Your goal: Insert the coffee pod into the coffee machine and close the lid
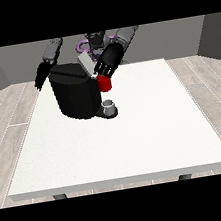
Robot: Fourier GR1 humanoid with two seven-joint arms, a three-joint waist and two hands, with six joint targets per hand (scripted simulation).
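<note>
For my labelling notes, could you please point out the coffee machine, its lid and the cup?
coffee machine [74,95]: front view, front of body.
lid [85,64]: front view, raised flap.
cup [109,105]: front view, side wall.

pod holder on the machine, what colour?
Red, on the black coffee machine; front view shows it.

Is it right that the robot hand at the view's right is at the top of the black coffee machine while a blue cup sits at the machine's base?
Not quite. In the front view the cup at the base of the black coffee machine is grey, not blue. The rest holds: the robot hand at the view's right is at the machine's top.
</note>
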